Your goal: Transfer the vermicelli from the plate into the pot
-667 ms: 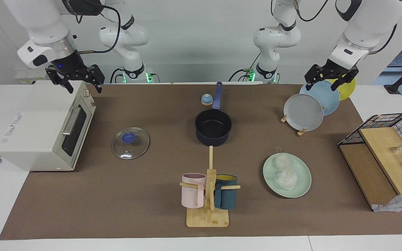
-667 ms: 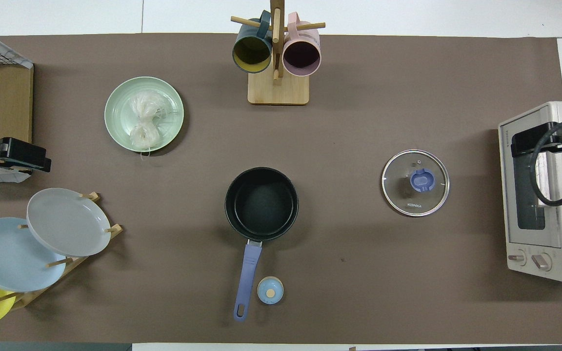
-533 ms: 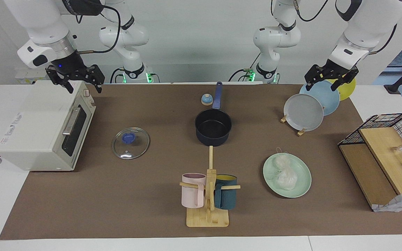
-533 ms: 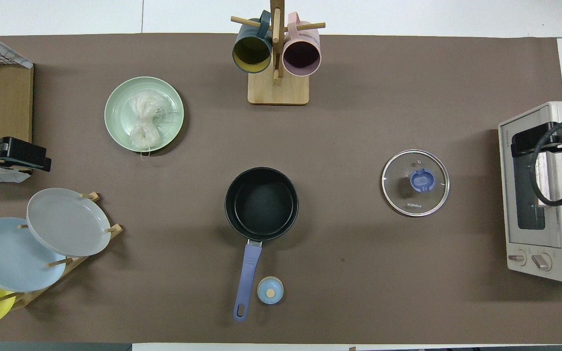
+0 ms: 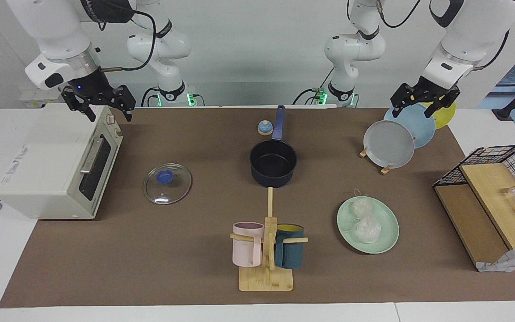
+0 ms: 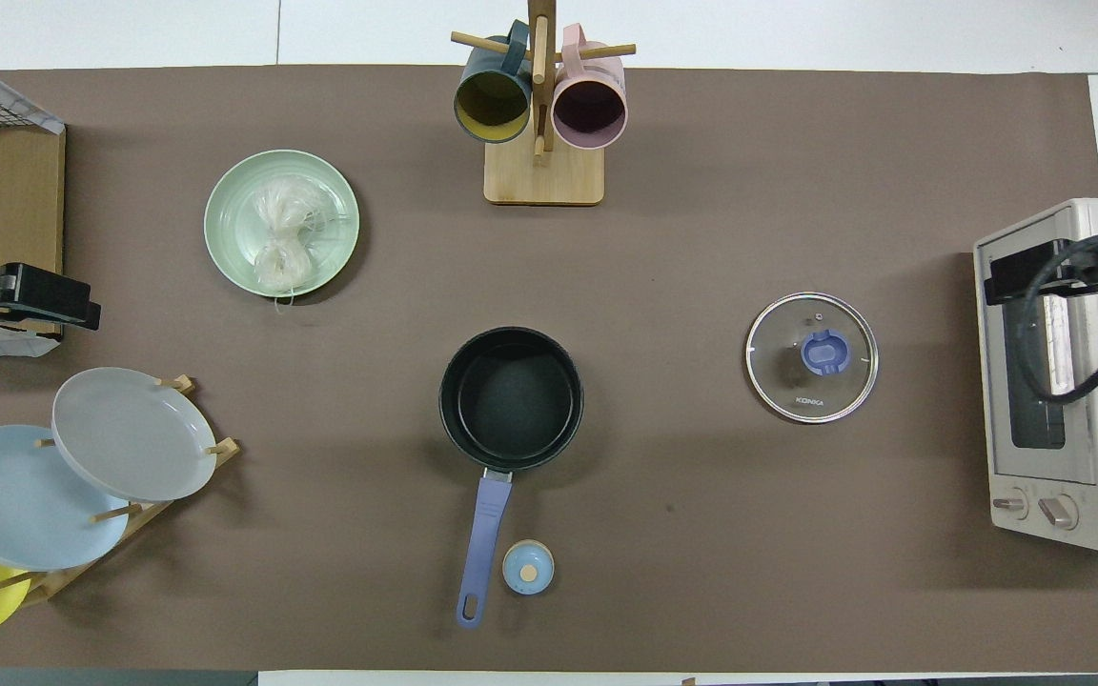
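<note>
Overhead view: vermicelli (image 6: 284,232) lies on plate (image 6: 225,229)

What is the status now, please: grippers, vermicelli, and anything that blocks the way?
Left gripper open over plate rack; right gripper open over toaster oven. Vermicelli on plate; pot empty. Nothing between them.

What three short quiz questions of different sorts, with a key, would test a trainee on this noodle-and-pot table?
1. True or false: the vermicelli lies in the pot.
2. Which is nearer to the robots: A) the mint plate or B) the pot?
3. Fill in: the glass lid lies between the pot and the ____.

Key: 1 false, it lies on the plate; 2 B; 3 toaster oven.
</note>
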Tool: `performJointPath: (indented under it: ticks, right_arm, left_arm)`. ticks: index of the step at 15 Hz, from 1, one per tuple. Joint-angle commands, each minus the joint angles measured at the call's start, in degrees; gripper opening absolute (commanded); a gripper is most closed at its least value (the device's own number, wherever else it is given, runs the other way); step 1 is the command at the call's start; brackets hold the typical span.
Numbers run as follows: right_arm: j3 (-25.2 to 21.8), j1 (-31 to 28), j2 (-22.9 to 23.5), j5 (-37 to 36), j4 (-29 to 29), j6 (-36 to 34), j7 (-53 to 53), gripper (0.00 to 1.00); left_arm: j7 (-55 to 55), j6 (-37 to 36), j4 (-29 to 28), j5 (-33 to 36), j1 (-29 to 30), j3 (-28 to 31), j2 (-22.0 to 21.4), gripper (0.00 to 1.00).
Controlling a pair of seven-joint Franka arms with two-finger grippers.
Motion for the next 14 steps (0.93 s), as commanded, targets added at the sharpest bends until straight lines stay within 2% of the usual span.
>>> performJointPath:
  ticks: [1, 3, 6, 8, 12, 14]
  right_arm:
    - [0.4, 1.8, -4.9, 0.7, -13.5, 11.8, 0.3, 1.00]
    - [0.3, 3.0, -4.9, 1.5, -18.6, 17.7, 0.6, 1.00]
    - [0.4, 3.2, 0.8, 1.6, -20.0, 23.3, 0.6, 1.00]
    - [0.6, 3.4, 3.6, 3.9, -23.0, 29.4, 0.7, 1.00]
    - [0.7, 4.2, 4.9, 4.3, -33.0, 43.8, 0.9, 1.00]
    - [0.7, 5.1, 4.9, 4.4, -34.2, 44.7, 0.4, 1.00]
  left_arm:
    - [-0.9, 3.1, -1.9, 0.2, -0.8, -0.2, -0.4, 1.00]
    - [-1.2, 4.8, -2.8, 0.2, -1.2, -0.2, -0.1, 1.00]
    - [-1.1, 8.0, -2.7, 0.1, -2.8, -0.2, 3.7, 1.00]
    - [-1.1, 12.0, -2.3, -0.1, -3.5, -0.2, 8.6, 1.00]
    - [1.1, 23.5, -2.5, 0.0, -5.4, -0.2, 18.2, 1.00]
    - [5.2, 29.0, -2.5, 0.0, -5.8, -0.2, 22.3, 1.00]
